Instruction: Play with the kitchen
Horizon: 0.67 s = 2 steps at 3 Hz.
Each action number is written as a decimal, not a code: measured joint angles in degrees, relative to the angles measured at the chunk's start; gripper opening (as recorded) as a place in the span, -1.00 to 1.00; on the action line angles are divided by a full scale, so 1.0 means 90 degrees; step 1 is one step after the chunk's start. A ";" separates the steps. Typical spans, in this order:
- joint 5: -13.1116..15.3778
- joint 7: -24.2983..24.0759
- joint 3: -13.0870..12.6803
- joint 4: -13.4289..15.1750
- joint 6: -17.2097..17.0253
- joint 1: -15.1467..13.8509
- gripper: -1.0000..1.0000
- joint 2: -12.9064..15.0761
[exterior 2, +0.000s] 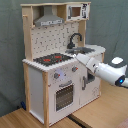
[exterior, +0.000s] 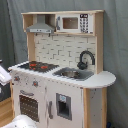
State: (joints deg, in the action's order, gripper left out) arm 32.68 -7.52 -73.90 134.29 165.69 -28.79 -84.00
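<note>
The kitchen (exterior: 65,50) (exterior 2: 37,85) is a white and light-wood toy set. It has a black-red stovetop (exterior: 36,65) (exterior 2: 52,59), a black faucet (exterior: 85,59) (exterior 2: 75,40) over a sink (exterior: 74,74), a grey hood (exterior: 40,27) and a microwave shelf (exterior: 72,23). In the second exterior view my white arm reaches in from the right. My gripper (exterior 2: 81,58) is at the counter's front edge, above the knobs (exterior 2: 56,76) and the windowed oven door (exterior 2: 64,96). In the first exterior view only white parts of the arm (exterior: 4,74) show at the left edge.
A grey-green curtain (exterior 2: 10,50) hangs behind the kitchen. The kitchen stands on a wooden surface (exterior 2: 30,120). Another white part of the arm (exterior: 20,122) shows at the first exterior view's bottom left.
</note>
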 joint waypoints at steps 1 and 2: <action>-0.0007 0.0423 0.0374 0.0029 -0.0239 0.0166 1.00 0.0114; -0.0010 0.0900 0.0740 0.0005 -0.0515 0.0243 1.00 0.0324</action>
State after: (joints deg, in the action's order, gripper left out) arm 32.58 0.58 -67.24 134.34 161.05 -26.61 -81.09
